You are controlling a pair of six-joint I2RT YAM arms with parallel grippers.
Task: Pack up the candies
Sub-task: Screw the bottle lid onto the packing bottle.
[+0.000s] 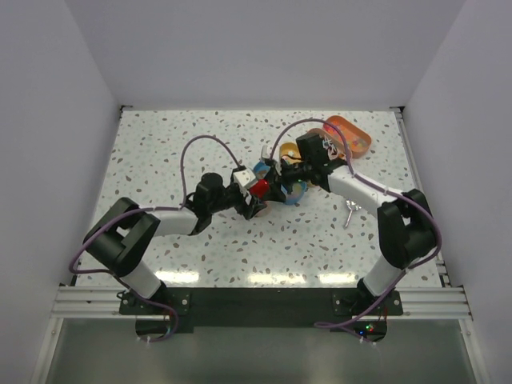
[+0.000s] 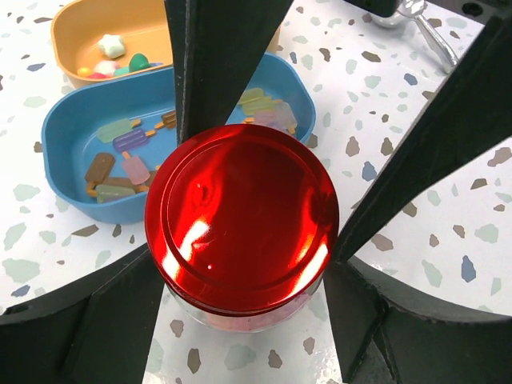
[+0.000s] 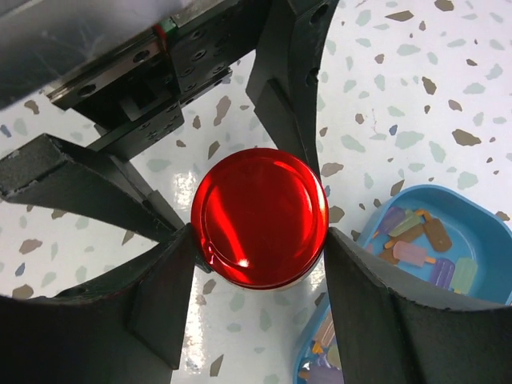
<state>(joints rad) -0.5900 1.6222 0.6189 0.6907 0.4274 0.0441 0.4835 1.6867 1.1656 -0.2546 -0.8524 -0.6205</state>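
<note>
Your left gripper [image 2: 248, 258] grips jar [image 2: 232, 322], fingers pressed on both sides below red lid [image 2: 240, 212]. Your right gripper [image 3: 260, 258] pinches red lid, pads touching opposite edges. Jar is held tipped above mid-table [image 1: 200, 136], lid on, pinkish contents just visible under lid. Candies [image 2: 128, 142]: popsicle-shaped pieces lie in blue tin [image 2: 58, 132] just beside jar; few small ones in orange tin [image 2: 72, 32] just beyond it.

1. No text, label, brand, number or sign can be read in any of the three views
2. The red lid [image 2: 240, 220] shows only glare on its metal, no print
3. A small white part [image 1: 241, 178] in the top view bears dark marks too small to read
</note>
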